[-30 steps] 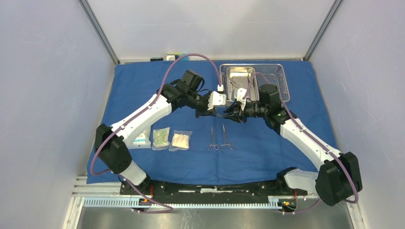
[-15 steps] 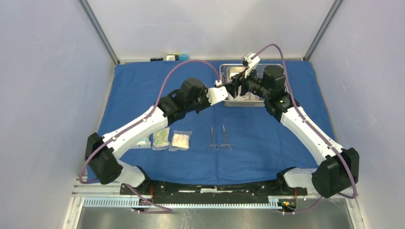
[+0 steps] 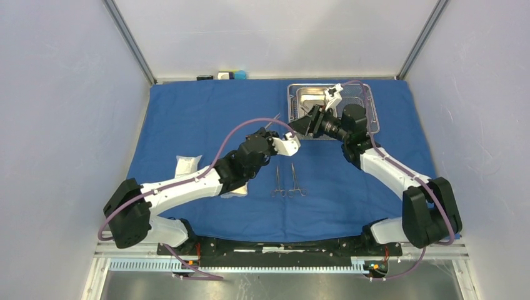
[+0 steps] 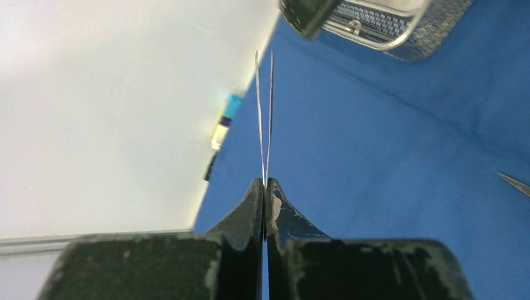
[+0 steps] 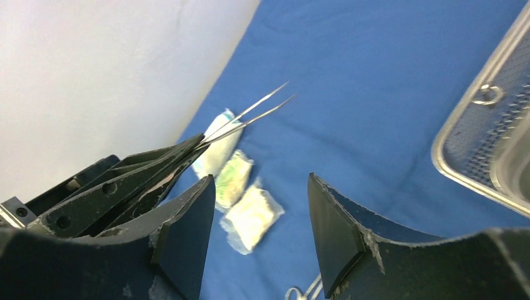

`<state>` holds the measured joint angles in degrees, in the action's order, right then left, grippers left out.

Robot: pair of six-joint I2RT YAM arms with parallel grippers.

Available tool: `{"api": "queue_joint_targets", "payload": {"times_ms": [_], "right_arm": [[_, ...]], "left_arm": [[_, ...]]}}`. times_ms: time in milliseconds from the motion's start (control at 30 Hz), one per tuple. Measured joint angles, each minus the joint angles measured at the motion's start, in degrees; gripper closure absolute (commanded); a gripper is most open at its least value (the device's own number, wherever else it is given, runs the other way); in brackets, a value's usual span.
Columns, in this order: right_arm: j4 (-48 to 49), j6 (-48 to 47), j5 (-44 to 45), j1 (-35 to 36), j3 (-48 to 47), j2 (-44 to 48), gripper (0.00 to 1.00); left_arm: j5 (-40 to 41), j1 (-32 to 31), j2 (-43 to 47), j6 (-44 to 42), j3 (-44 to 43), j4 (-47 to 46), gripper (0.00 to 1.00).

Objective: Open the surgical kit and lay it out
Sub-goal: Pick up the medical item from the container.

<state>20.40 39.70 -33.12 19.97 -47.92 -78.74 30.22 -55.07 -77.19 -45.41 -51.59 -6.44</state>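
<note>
Left end effector (image 4: 265,184) is clenched on a slim two-pronged instrument (image 4: 264,112), prongs projecting ahead. Right end effector (image 5: 259,187) stands released, empty. Hazard: the narrow grip may let it pivot, snagging the blue wrap (image 4: 375,125) below or striking laid instruments (image 3: 277,181) nearby.

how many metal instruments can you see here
3. Two scissor-handled clamps, one beside the other, lie on the blue cloth. The left gripper pinches thin tweezers. The tray may hide more.
</note>
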Motion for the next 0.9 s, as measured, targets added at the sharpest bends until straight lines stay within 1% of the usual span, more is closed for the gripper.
{"api": "queue_joint_targets", "payload": {"times_ms": [100,167,267,400,600,733,900], "right_arm": [[5.7,5.9,-1.8,0.0,2.1,-0.4,0.4],[10.0,9.7,-3.2,0.2,3.0,-1.5,0.4],[15.2,13.0,-4.5,0.5,3.4,-3.3,0.41],[22.0,18.4,-6.0,0.8,4.8,-4.0,0.4],[26.4,21.2,-7.2,0.9,5.2,-4.0,0.4],[26.8,21.4,-7.4,0.9,5.3,-4.3,0.42],[28.0,21.3,-8.3,0.2,5.6,-4.4,0.43]], "left_arm": [[3.2,-1.0,0.0,-4.6,1.7,-6.7,0.98],[5.3,-1.9,-0.1,-8.7,3.3,-12.7,0.98],[7.6,-3.3,-1.4,-14.9,5.9,-21.0,0.98],[10.5,-5.6,-6.0,-23.9,8.3,-31.1,0.98],[14.1,-8.7,-13.3,-36.8,10.4,-45.3,0.98],[15.3,-10.8,-16.0,-42.2,10.8,-50.9,0.98],[17.0,-11.6,-17.3,-45.9,10.8,-53.7,0.98]]}}
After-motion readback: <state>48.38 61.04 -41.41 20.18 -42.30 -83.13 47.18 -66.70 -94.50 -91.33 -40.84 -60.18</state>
